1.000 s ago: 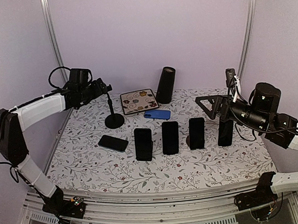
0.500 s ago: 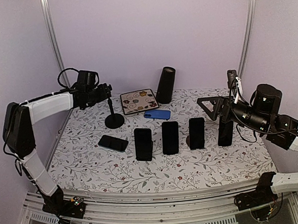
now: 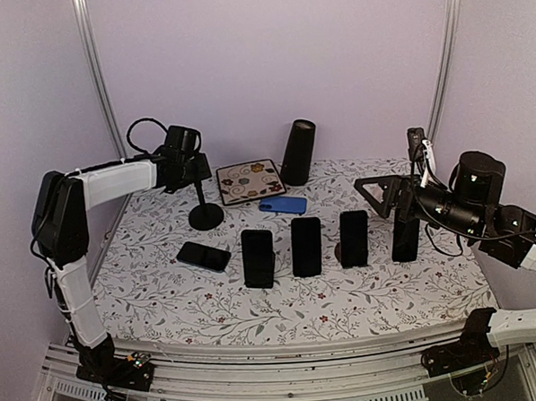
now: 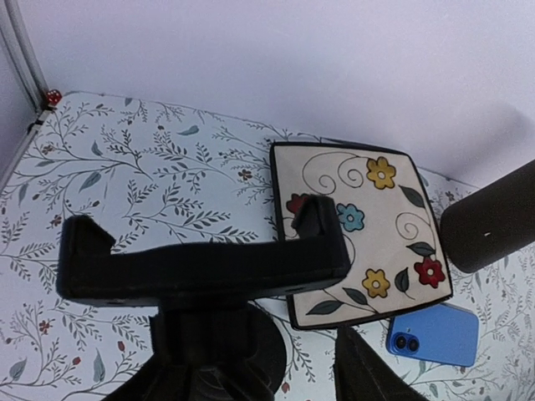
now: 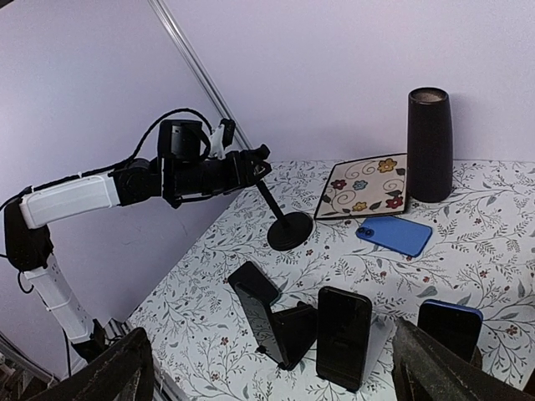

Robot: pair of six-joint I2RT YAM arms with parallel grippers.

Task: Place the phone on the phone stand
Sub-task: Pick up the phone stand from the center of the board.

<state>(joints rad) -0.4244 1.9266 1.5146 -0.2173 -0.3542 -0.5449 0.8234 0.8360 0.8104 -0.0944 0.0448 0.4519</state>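
Pole phone stand [image 3: 205, 216] stands left of centre on the table [image 3: 390, 293], its cradle [image 4: 205, 267] close before the left jaws, which are half open, though whether they are moving cannot be told; the right jaws are wide apart and empty at right. The black phone [image 3: 203, 255] lies flat just below the stand's base. Risk: a push on the high cradle may topple the stand onto the flowered tile [image 3: 250, 181]. Open room is at lower centre, and the left wall is close.

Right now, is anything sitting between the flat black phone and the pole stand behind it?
Nothing visible: only bare tablecloth lies between the flat black phone and the pole stand. The left arm's fingers are up by the stand's cradle, though, where the phone would go.
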